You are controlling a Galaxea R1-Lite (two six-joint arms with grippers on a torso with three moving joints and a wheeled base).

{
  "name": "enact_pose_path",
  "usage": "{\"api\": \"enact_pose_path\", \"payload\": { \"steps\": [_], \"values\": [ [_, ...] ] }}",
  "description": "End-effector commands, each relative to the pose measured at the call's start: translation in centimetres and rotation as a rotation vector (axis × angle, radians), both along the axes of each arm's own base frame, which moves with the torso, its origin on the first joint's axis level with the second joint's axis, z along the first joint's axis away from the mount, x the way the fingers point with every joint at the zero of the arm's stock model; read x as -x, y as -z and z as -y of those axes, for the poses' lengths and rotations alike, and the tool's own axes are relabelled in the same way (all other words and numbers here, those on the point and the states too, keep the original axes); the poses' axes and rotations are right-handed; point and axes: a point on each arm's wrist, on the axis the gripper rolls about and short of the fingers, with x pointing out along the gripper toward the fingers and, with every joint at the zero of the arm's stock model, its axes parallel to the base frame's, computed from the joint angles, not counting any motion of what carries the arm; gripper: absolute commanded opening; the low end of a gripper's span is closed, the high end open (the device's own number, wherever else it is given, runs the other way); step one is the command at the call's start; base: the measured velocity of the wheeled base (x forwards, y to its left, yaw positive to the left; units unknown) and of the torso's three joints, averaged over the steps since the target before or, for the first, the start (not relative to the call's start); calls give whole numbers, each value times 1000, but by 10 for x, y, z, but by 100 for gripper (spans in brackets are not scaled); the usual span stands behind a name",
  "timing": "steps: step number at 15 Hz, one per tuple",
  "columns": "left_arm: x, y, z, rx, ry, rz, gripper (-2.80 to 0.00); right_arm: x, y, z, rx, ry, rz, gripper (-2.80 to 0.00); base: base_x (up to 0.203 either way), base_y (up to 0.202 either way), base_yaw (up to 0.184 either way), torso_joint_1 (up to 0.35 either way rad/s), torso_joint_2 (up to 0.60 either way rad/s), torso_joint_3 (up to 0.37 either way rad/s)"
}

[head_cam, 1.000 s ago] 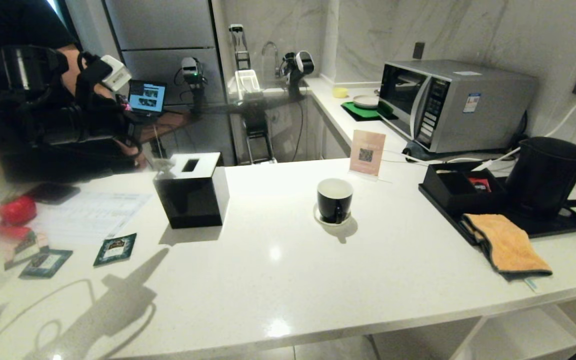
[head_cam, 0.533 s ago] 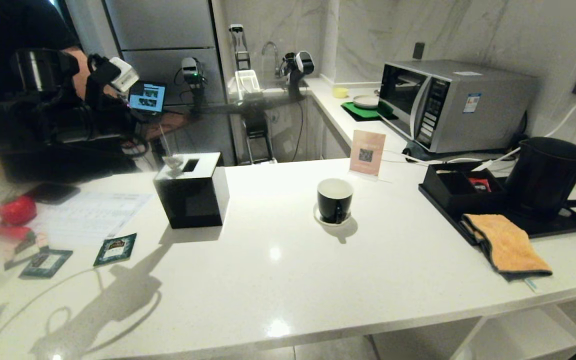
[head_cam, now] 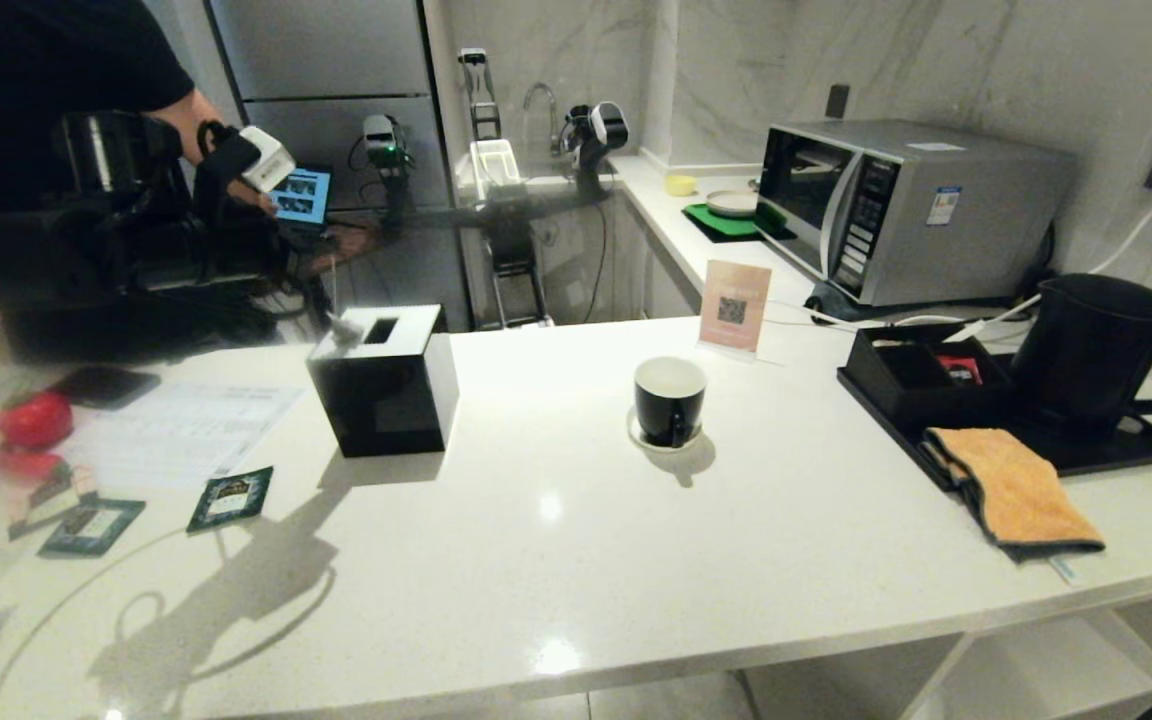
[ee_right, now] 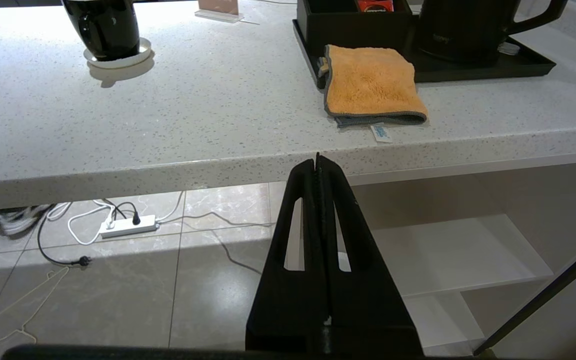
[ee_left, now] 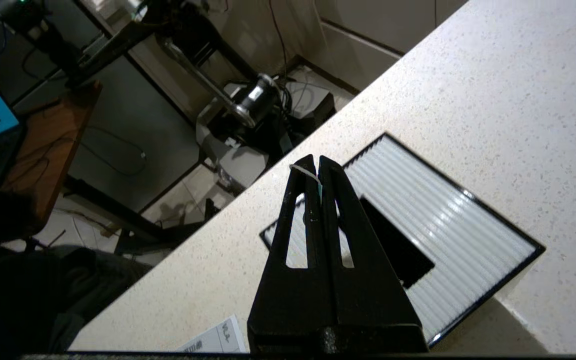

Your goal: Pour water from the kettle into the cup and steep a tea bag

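Head view first, starting at the far left: a person in a dark top [head_cam: 26,60] stands behind the white counter [head_cam: 556,540], partly hidden by the robot's left arm. On the counter's left end lie a red object [head_cam: 34,420], a sheet of paper [head_cam: 176,432] and flat dark green sachets [head_cam: 230,497]. The left gripper [head_cam: 321,262] hangs above the far left corner of the black tissue box [head_cam: 384,385]; its fingers [ee_left: 318,180] are pressed together on a thin white string [ee_left: 304,171], and the tea bag [head_cam: 343,326] dangles from that string just over the box's white top, at its left edge. From the left wrist the ribbed white lid and its dark slot show directly beneath the closed jaws.

Toward the middle, the cup [head_cam: 670,400] sits upright on its white saucer [head_cam: 658,440], well apart from the tissue box, with a small card stand [head_cam: 734,306] just beyond it. Farther right, a black tray [head_cam: 1106,455] carries a low compartment box [head_cam: 921,375] and the kettle [head_cam: 1096,350], lid on, handle pointing right. An orange cloth [head_cam: 1011,490] lies folded over the tray's near edge. A microwave [head_cam: 896,205] stands at the far wall.

The right gripper [ee_right: 318,162] is below the counter's near edge, jaws fully together and holding nothing.
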Motion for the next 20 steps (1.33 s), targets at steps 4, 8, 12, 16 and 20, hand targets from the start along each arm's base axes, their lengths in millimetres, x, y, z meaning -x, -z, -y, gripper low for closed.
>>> {"api": "enact_pose_path", "payload": {
  "steps": [4,8,12,16,20],
  "values": [
    [-15,-3,6,5,24,33,-280,0,0,0,0,0,-1,-280,0,0,0,0,0,0],
    [-17,2,8,5,28,20,-280,0,0,0,0,0,-1,-280,0,0,0,0,0,0],
    [-18,8,8,5,39,7,-280,0,0,0,0,0,-1,-280,0,0,0,0,0,0],
    [-16,16,8,7,41,-22,-280,0,0,0,0,0,-1,-280,0,0,0,0,0,0],
    [-16,16,8,8,41,-23,-280,0,0,0,0,0,-1,-280,0,0,0,0,0,0]
  ]
}}
